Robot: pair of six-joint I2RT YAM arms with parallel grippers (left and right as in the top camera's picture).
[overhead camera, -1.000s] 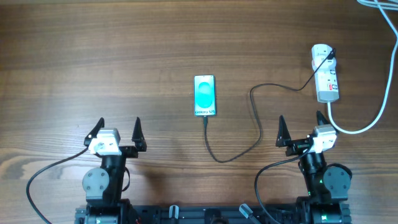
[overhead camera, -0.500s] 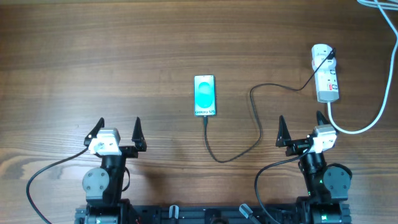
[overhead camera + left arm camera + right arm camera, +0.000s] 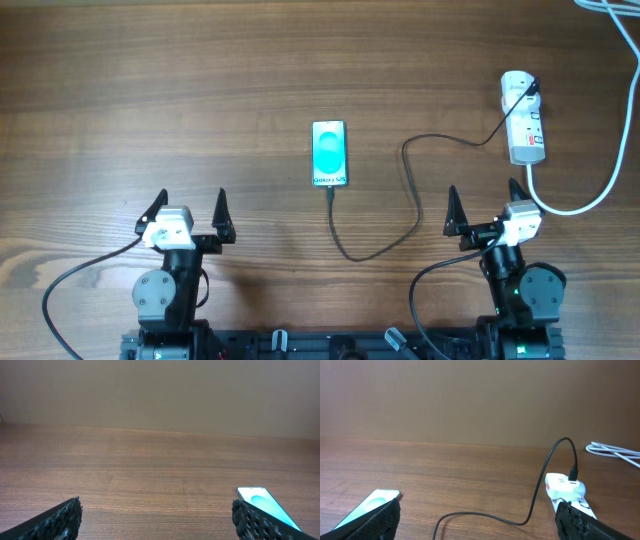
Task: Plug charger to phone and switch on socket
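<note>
The phone (image 3: 329,153) lies flat mid-table, teal screen up; it also shows at the left wrist view's right edge (image 3: 265,502) and the right wrist view's left edge (image 3: 370,505). The charger (image 3: 414,205), a thin black cable, runs from the far end of the white socket (image 3: 522,118), loops toward me and ends with its plug tip (image 3: 331,195) just below the phone's near edge; I cannot tell if they touch. My left gripper (image 3: 190,205) and right gripper (image 3: 483,200) stand open near the front edge, holding nothing. The right wrist view shows the charger (image 3: 530,515) and socket (image 3: 565,487) ahead.
A thick white cord (image 3: 600,190) curves from the socket's near end round the table's right side to the far right corner; it also shows far right in the right wrist view (image 3: 615,452). Bare wooden table (image 3: 150,90) lies left of and behind the phone.
</note>
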